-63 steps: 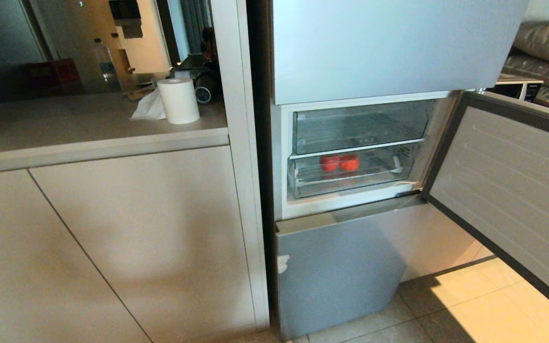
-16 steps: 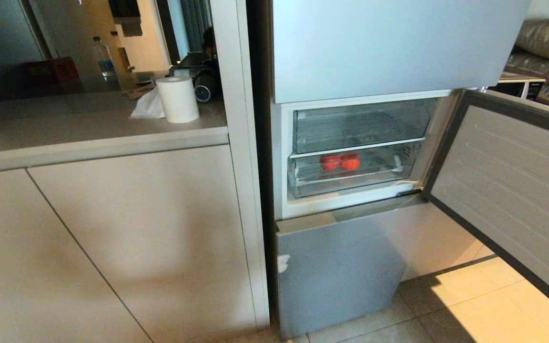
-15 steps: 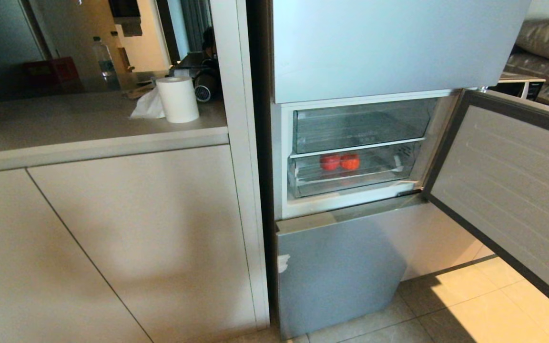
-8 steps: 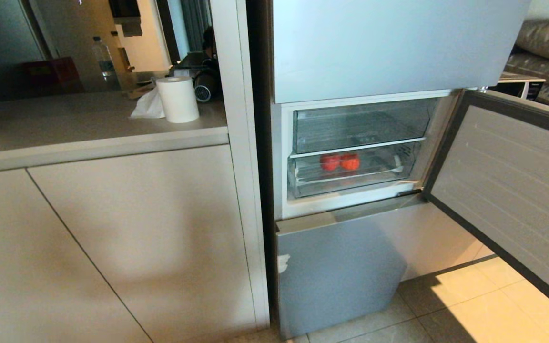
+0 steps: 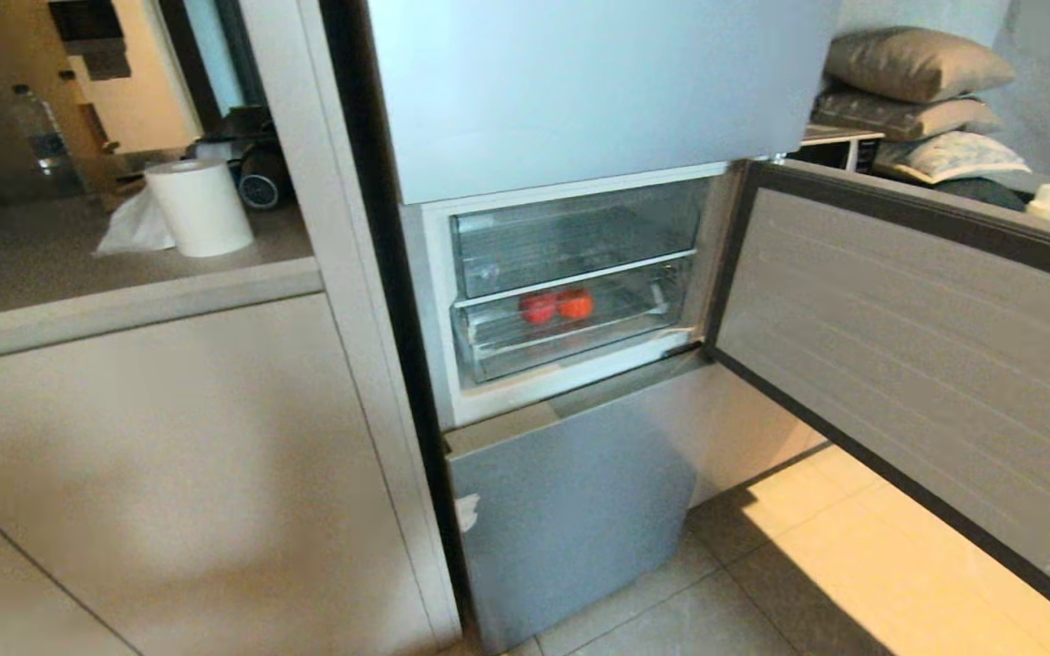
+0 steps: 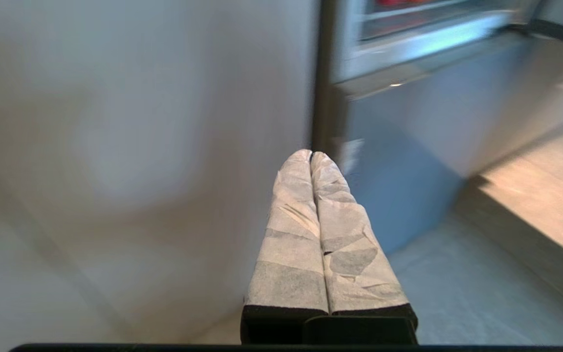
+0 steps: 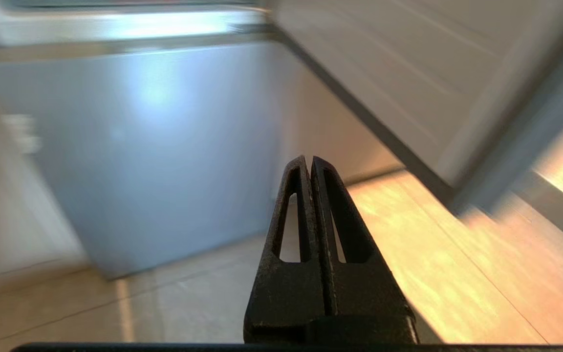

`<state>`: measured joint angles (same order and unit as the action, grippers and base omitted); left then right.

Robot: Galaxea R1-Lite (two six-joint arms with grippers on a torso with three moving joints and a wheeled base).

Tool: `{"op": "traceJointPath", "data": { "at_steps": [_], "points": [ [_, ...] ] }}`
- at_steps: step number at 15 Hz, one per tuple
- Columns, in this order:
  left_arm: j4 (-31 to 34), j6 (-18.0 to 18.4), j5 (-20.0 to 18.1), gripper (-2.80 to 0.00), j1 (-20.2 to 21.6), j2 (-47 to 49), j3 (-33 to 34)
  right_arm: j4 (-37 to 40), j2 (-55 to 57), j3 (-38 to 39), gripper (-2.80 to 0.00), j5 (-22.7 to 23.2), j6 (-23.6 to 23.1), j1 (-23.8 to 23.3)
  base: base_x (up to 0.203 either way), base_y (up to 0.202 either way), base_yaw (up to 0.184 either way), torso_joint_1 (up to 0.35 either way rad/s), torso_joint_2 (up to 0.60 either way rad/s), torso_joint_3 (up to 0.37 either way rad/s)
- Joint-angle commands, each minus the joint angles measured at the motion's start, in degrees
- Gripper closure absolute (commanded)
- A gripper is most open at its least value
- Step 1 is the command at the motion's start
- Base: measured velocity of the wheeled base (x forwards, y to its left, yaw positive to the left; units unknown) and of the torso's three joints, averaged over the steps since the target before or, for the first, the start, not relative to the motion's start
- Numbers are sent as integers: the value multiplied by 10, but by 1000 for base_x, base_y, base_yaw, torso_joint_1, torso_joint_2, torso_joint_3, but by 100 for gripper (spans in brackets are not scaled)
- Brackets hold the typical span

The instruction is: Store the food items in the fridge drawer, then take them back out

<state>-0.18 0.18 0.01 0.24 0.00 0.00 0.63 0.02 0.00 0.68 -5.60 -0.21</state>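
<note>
Low at frame centre: left gripper (image 6: 311,155) and right gripper (image 7: 310,160) pressed shut, empty, touching nothing; two red food items (image 5: 557,306) inside fridge drawer (image 5: 571,337).

Left pincer (image 6: 311,155): fingers wrapped in white tape. Right pincer (image 7: 310,160): black, slotted fingers.

two red tomatoes (image 5: 557,306) touching, side by side | inside clear fridge drawer (image 5: 571,342), lower bin, pushed in
</note>
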Motion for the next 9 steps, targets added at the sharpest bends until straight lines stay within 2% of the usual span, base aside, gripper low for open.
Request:
{"op": "traceJointPath", "data": {
  "at_steps": [1,3,6,7,9],
  "points": [
    [0,0,1,0,0,1,1,0,-1,0,0,-1,4,0,-1,4,-159,-1,-2,3],
    [0,0,0,0,0,1,1,-1,-1,0,0,-3,34,0,0,5,-100,2,4,0],
    [-1,0,1,0,0,1,1,-7,26,-1,0,-2,26,0,0,0,0,0,0,0],
    [0,0,0,0,0,1,1,-35,61,-7,0,-2,46,-3,0,0,0,0,0,0],
    [0,0,0,0,0,1,1,-104,164,-34,0,-5,113,-22,0,0,0,0,0,0]
  ]
}}
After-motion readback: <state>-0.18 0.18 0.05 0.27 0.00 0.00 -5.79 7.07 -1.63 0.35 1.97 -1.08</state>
